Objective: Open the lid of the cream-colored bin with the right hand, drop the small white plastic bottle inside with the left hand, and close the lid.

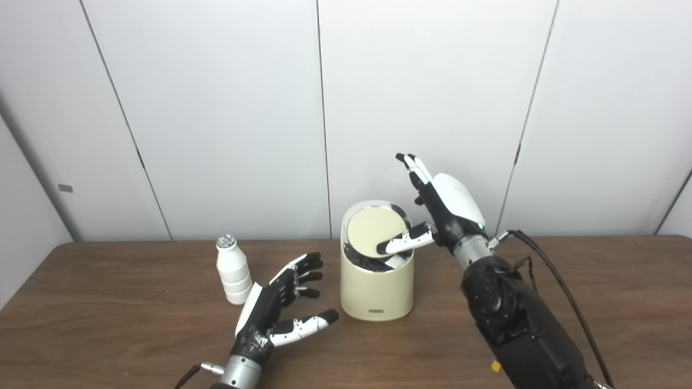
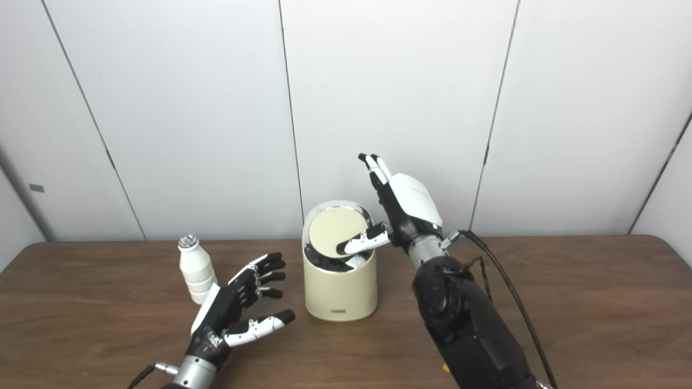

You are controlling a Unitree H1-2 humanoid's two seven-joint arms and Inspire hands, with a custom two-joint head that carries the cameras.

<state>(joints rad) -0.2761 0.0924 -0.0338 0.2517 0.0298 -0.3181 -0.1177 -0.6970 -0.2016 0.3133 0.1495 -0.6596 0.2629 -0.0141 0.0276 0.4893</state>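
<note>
Cream-colored bin (image 1: 377, 289) upright mid-bench; its round lid (image 1: 374, 232) tipped up toward the camera, dark liner showing at the front gap. Right hand (image 1: 440, 210) just beside bin's right rim, fingers spread and raised, gripping nothing, thumb lying against the lid's lower right edge. Small white plastic bottle (image 1: 231, 270) upright left of bin, apart from it. Left hand (image 1: 275, 308) between bottle and bin, fingers spread, empty, just beside bottle. Wooden bench (image 1: 621, 302).
</note>
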